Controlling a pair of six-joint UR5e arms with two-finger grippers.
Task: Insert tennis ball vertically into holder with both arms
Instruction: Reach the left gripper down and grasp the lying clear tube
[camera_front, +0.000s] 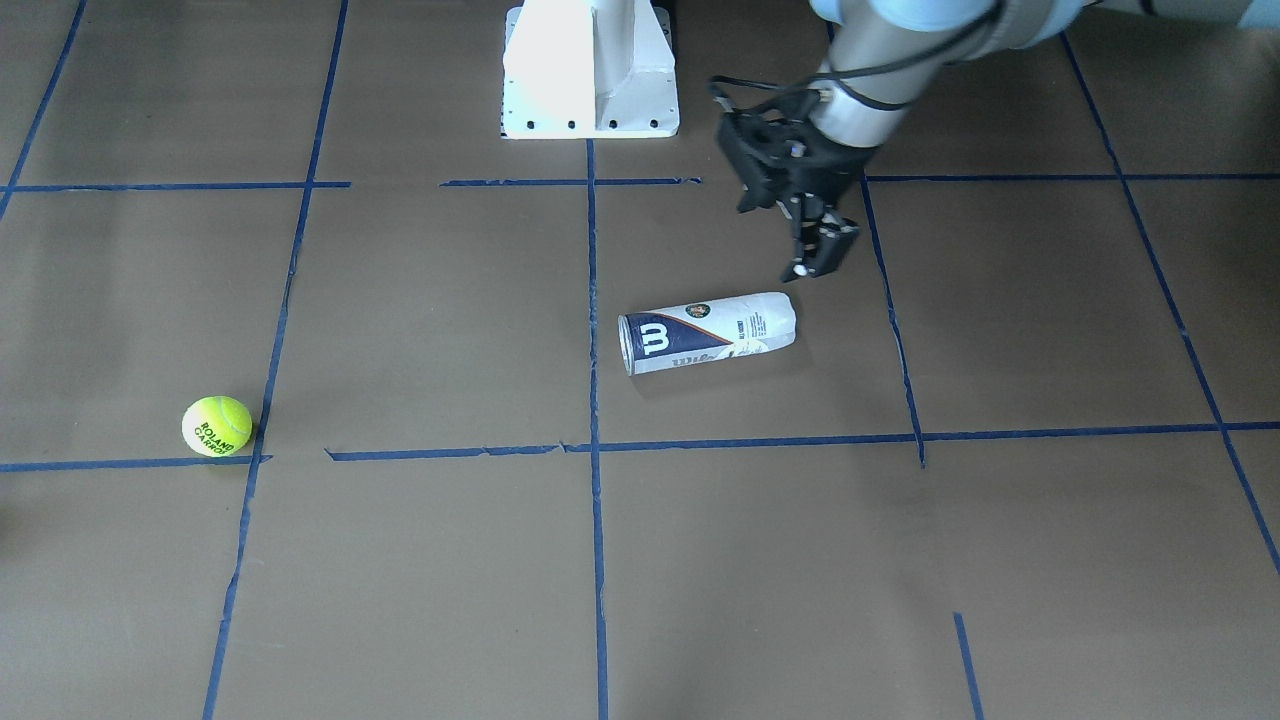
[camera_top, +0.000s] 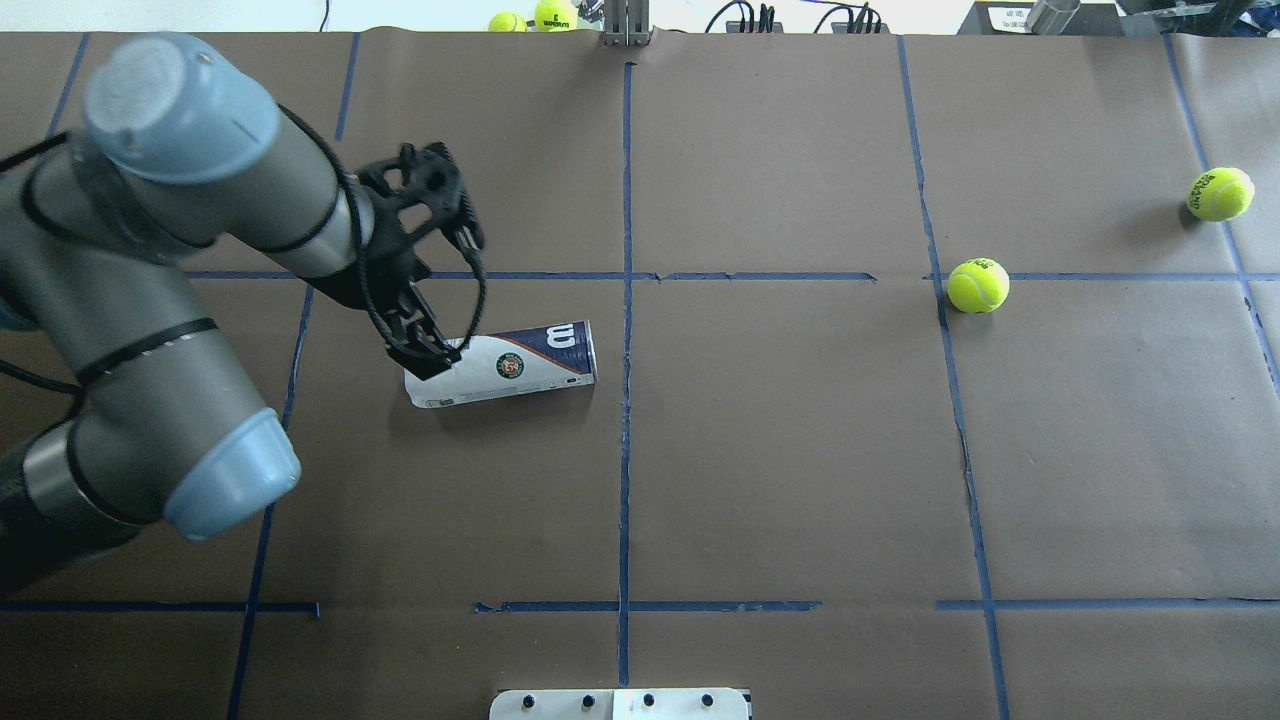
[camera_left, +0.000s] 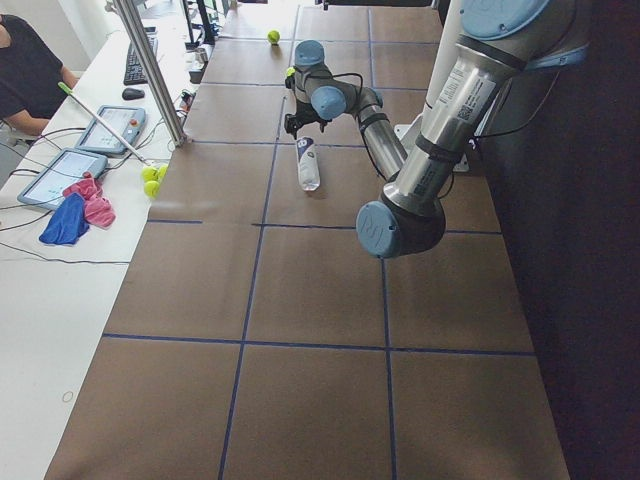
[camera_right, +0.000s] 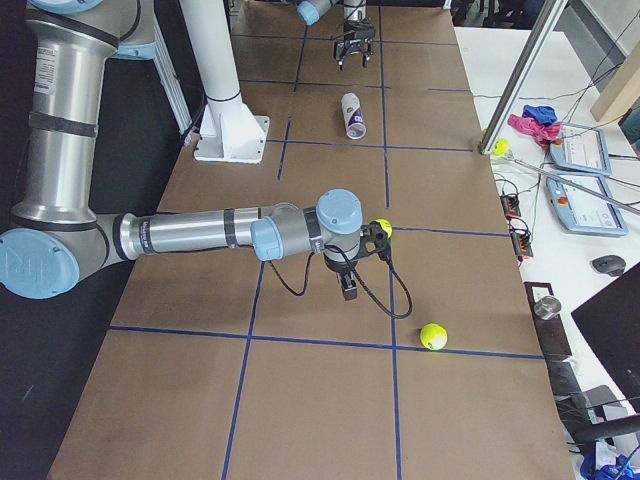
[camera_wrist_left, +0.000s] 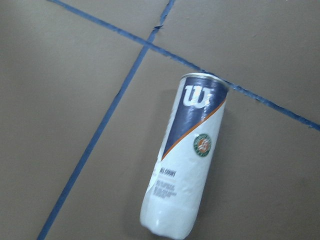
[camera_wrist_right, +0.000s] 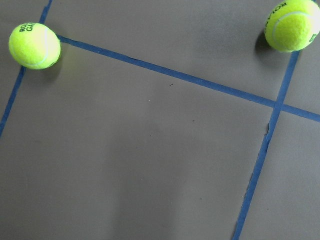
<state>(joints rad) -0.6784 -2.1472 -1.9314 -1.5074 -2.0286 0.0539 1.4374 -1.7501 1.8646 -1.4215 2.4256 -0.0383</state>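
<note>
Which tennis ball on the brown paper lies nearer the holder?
The tennis ball at the blue tape crossing; the other ball lies farther from the holder, toward the robot's right.

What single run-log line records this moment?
holder: lying flat | left gripper: near its base | tennis ball: loose | right gripper: beside it

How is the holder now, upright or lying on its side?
Lying on its side: the holder rests lengthwise on the table, its rim pointing sideways.
</note>
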